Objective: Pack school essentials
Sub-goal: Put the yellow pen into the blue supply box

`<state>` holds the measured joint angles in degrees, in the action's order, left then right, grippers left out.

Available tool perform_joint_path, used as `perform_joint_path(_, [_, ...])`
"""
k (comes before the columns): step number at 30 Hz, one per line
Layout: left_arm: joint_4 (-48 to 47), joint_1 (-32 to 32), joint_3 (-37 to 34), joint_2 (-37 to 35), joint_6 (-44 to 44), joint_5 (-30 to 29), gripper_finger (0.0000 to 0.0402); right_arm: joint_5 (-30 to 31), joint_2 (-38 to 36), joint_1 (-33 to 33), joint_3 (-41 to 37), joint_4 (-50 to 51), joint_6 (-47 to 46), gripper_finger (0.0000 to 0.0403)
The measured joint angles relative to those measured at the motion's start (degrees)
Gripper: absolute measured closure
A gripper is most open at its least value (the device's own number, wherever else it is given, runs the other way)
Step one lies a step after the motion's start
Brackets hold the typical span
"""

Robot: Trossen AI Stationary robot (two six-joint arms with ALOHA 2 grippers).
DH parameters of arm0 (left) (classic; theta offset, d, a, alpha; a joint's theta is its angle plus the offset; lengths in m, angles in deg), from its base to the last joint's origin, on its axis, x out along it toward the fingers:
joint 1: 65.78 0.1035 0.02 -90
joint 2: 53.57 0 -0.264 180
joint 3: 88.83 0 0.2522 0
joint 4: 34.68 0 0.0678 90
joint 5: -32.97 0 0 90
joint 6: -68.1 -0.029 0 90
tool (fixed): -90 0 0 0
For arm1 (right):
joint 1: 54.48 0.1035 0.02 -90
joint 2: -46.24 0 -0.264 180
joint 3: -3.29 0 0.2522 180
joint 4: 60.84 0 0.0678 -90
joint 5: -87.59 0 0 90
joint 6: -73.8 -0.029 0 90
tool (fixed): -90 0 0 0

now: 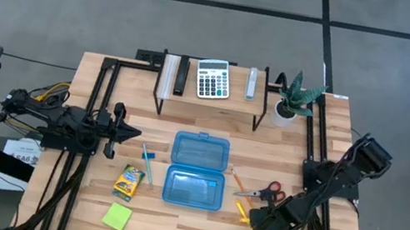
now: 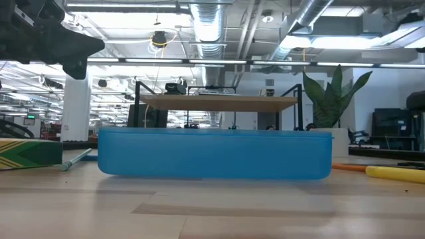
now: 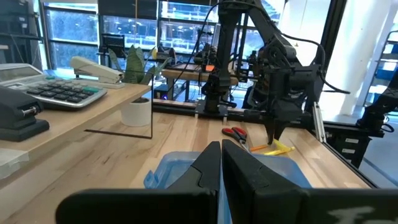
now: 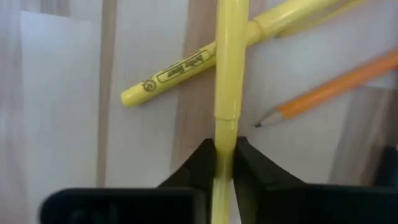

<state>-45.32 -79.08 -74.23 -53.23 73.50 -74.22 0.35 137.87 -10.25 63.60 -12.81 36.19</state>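
Near the counter's right front corner, a yellow marker (image 4: 229,62) is clamped between the right gripper (image 4: 225,163) jaws, its long axis running straight out from them, while the left gripper (image 3: 221,163) waits shut at the left edge.

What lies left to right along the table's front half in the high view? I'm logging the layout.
Left gripper → crayon box → blue case → scissors
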Motion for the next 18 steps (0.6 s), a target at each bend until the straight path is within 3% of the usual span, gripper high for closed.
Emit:
perform_joint_path(4, [0.00, 0.02, 0.00, 0.00, 0.00, -0.02, 0.0397, -0.04, -0.66, -1.02, -0.07, 1.35, -0.52, 0.0387])
perform_joint_path(13, [0.00, 0.02, 0.00, -0.01, -0.02, -0.05, 0.0397, -0.44, -2.54, -3.28, 0.48, 3.13, -0.08, 0.0363])
perform_joint_path(18, [0.00, 0.01, 0.00, 0.00, -0.07, -0.09, 0.0397, 0.77, -4.86, -5.31, 3.00, 7.48, 1.31, 0.0373])
